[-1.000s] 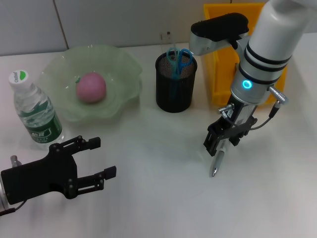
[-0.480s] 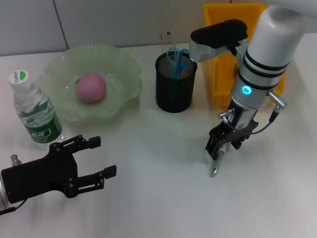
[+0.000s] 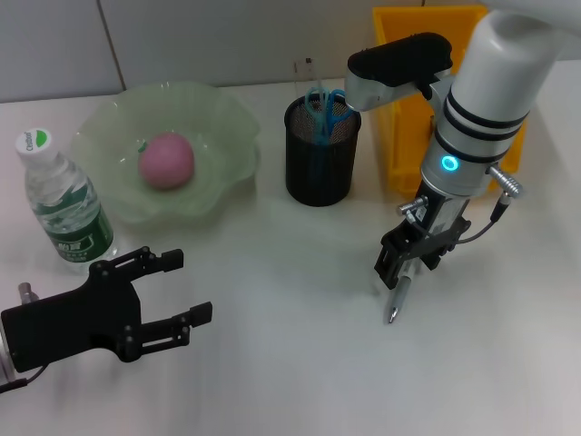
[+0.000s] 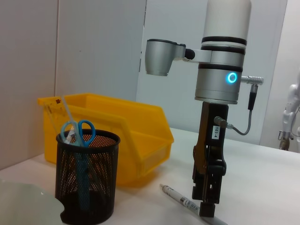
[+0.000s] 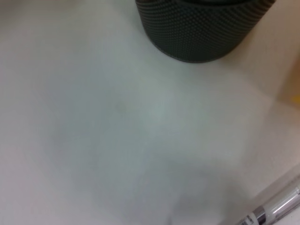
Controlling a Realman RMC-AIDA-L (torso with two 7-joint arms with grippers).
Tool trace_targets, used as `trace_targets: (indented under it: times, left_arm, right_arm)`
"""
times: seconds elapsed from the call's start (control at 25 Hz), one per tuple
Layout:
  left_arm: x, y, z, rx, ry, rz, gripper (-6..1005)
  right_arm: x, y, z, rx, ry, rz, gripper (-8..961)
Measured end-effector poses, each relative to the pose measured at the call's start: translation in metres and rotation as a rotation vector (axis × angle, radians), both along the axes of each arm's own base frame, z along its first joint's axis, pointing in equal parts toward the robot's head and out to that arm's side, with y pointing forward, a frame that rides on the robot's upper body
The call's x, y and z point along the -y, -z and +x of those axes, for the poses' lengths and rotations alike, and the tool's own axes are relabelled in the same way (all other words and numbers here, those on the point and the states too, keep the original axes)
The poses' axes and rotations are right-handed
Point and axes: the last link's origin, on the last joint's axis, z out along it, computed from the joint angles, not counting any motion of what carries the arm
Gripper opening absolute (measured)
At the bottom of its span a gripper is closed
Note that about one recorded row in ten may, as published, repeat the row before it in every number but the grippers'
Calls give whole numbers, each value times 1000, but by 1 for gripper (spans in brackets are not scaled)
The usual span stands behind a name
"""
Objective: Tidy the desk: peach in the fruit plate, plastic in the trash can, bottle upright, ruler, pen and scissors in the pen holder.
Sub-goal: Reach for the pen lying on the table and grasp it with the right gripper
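The right end effector (image 3: 399, 268), fingers well open astride the pen (image 3: 398, 298) on the counter (image 3: 300, 363), seems about to grasp it; next it must clamp, lift and carry it to the pen holder (image 3: 321, 151).

- The upper end of the pen (image 3: 397, 300) is hidden behind the right gripper (image 3: 406, 258) in the head view; it is not yet gripped.
- The yellow bin (image 3: 413, 100) is largely covered by the right arm.
- The pen holder (image 5: 197, 28) is cut off in the right wrist view.
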Motion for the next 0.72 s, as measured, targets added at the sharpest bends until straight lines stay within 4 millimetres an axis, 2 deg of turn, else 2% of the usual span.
trace_targets:
  times: [0.72]
  left_arm:
    - [-2, -1, 1, -4, 2, 2, 813]
  right_arm:
    - [2, 3, 3, 17, -3, -13, 648]
